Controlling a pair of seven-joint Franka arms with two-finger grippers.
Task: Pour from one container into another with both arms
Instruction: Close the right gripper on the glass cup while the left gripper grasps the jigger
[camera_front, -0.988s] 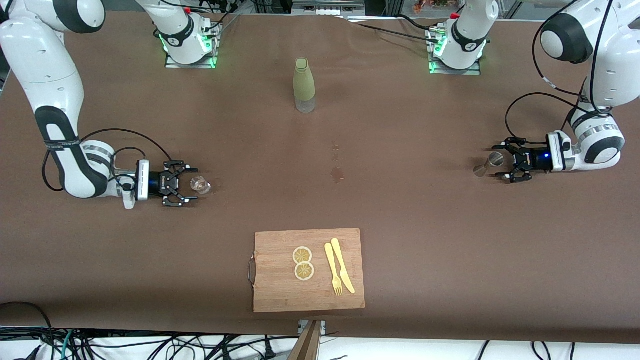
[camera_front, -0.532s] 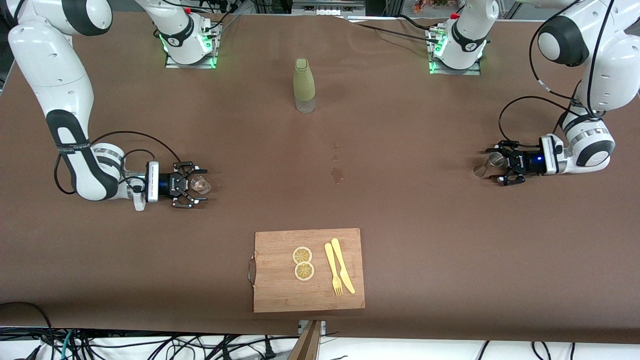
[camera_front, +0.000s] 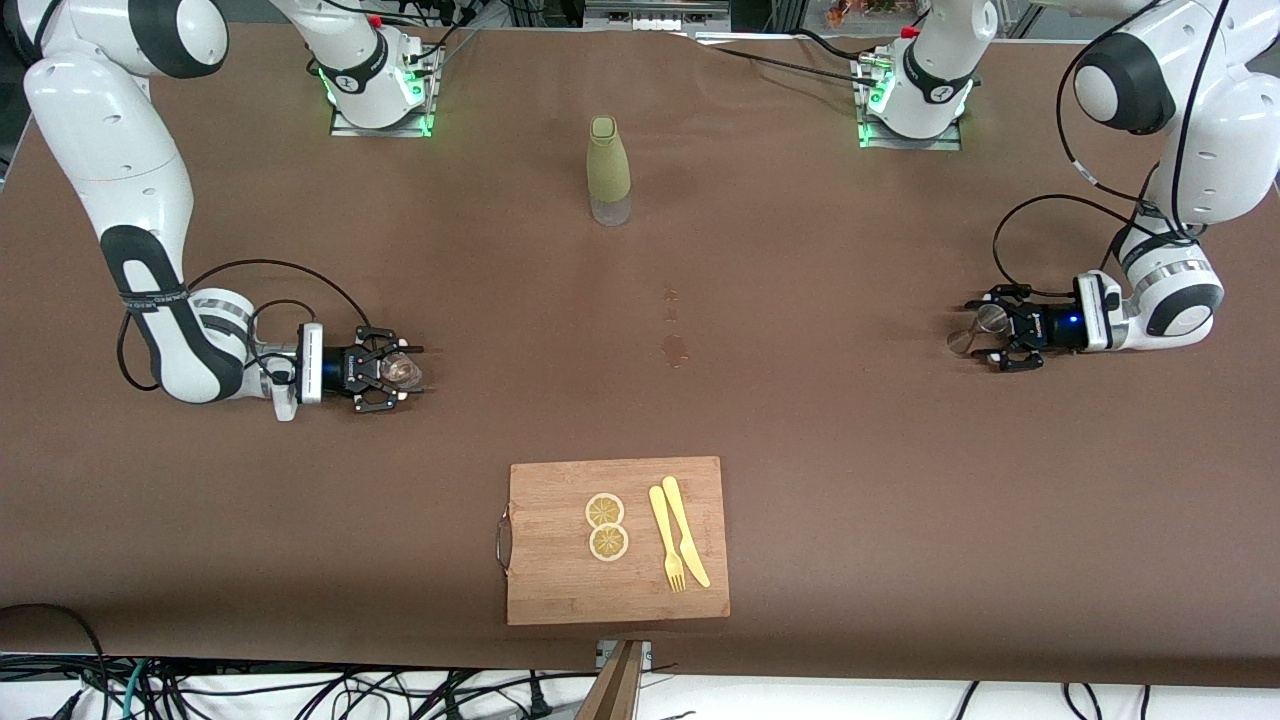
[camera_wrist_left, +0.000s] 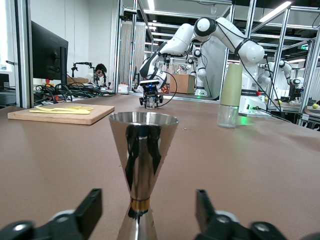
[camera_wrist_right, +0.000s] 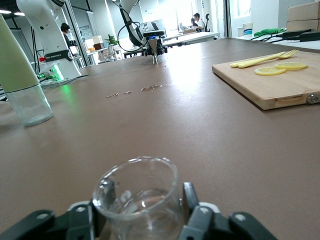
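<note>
Brown cloth covers the table (camera_front: 850, 480) from edge to edge; cables trail along its edge nearest the front camera, and the wrist views show a lab with metal framing, a monitor and people at desks. Near the middle of that front edge lies a wooden cutting board (camera_front: 560, 590) carrying two lemon slices (camera_front: 606, 526), a yellow fork (camera_front: 665, 538) and a yellow knife (camera_front: 685, 531); toward the bases' edge, midway between the arms, stands an olive-green bottle with a clear base (camera_front: 608, 170); small wet spots (camera_front: 675, 349) mark the cloth near the table's centre.

At the left arm's end the left gripper (camera_front: 985, 335) sits low at the cloth, its fingers (camera_wrist_left: 90, 210) parted on either side of a steel jigger (camera_wrist_left: 143, 165); a gap shows between each finger and the jigger's narrow waist, so nothing is clamped; the jigger stands upright on the cloth. At the right arm's end the right gripper (camera_front: 405, 371) is likewise down at the cloth, its fingers (camera_wrist_right: 190, 197) close against the walls of a small clear glass beaker (camera_wrist_right: 137, 200); whether they press it I cannot tell; the beaker stands upright.

Both arms (camera_front: 130, 200) bend down from their bases with forearms lying nearly level above the cloth, wrists pointing toward the table's middle.
</note>
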